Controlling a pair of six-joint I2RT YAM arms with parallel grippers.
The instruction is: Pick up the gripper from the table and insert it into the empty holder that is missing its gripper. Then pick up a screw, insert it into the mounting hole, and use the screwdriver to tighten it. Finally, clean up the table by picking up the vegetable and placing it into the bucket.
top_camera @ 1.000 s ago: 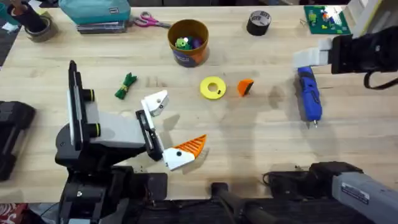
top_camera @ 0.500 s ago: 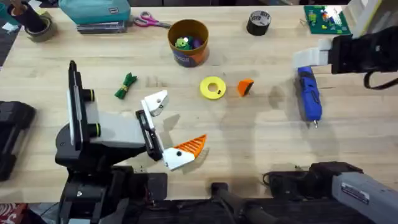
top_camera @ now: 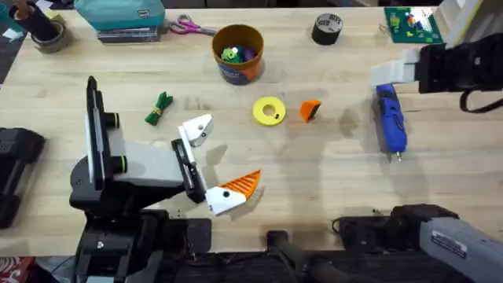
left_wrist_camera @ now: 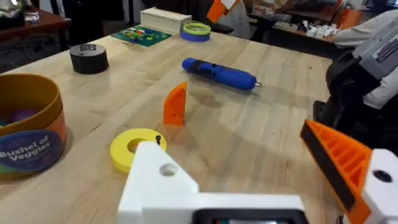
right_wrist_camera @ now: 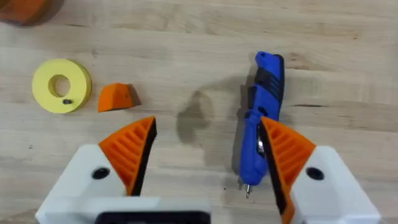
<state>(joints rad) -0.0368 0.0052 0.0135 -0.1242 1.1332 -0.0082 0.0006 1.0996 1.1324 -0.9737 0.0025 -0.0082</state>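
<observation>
Evidently nothing was done: the gripper (top_camera: 310,110) lay beside the disc (top_camera: 269,111), and both arms' fingers gaped wide, empty.

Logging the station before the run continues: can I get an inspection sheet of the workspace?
Surface: wooden table, disc and gripper in the middle.
Job's things: orange gripper beside yellow disc; screwdriver lying flat; vegetable on the table; bucket upright, toys inside.
Holder: left end effector has one white holder without an orange tip.
Clutter: scissors, black tape roll, teal case.
End effectors: left open; right end effector open above the screwdriver.
Cables: a black one loops off the right arm.
Surroundings: other desks behind, in the left wrist view.
</observation>
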